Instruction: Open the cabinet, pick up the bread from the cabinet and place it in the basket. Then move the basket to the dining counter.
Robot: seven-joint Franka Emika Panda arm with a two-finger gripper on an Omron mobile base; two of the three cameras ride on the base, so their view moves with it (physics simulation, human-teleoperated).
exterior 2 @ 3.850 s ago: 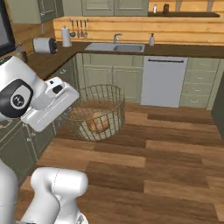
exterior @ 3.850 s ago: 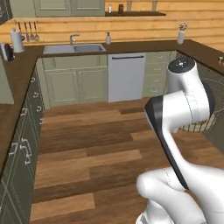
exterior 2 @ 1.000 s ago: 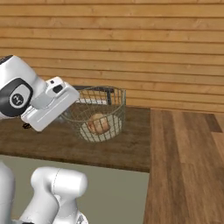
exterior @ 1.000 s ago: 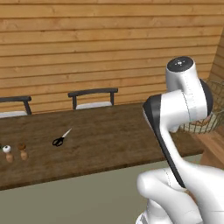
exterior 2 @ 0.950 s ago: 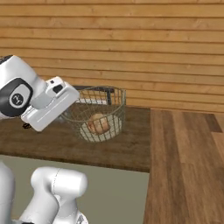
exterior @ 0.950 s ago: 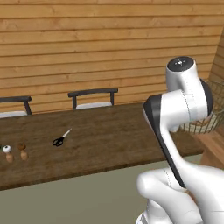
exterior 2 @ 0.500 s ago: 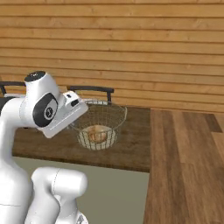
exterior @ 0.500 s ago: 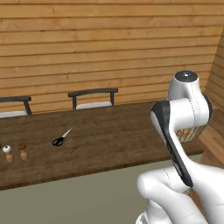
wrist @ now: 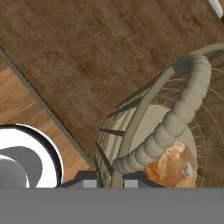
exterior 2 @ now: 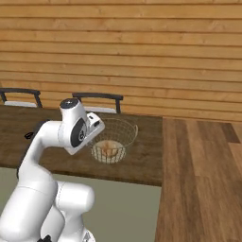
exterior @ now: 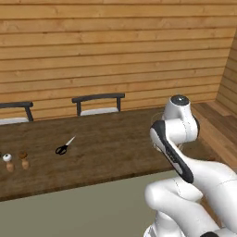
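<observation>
So the basket (exterior 2: pixel 114 140) sits over the dining counter (exterior 2: pixel 142 160), close to the counter's right end where the wooden floor (exterior 2: pixel 203 179) starts. From the right base camera I can't tell if its bottom is actually touching the wood. The bread (exterior 2: pixel 110 149) lies inside it, on the pale bottom, a bit toward the arm's side.

The gripper (wrist: pixel 110 180) is pinched tight on the basket's rim. In the hand camera you can see the two dark tips squeezed on the wire right at the foot of the wrapped loop handle (wrist: pixel 175 122), with the bread (wrist: pixel 171 165) just past that handle, down in the bowl. The counter's front edge runs diagonally through that shot, floor planks on the other side of it.

Further along the counter, well away from the basket toward the left, there's a pair of scissors (exterior: pixel 65 146), and past those two little shakers (exterior: pixel 15 161) stand side by side near the front edge. Two dark chairs (exterior: pixel 98 102) are tucked in behind the counter against the plank wall (exterior: pixel 115 51).
</observation>
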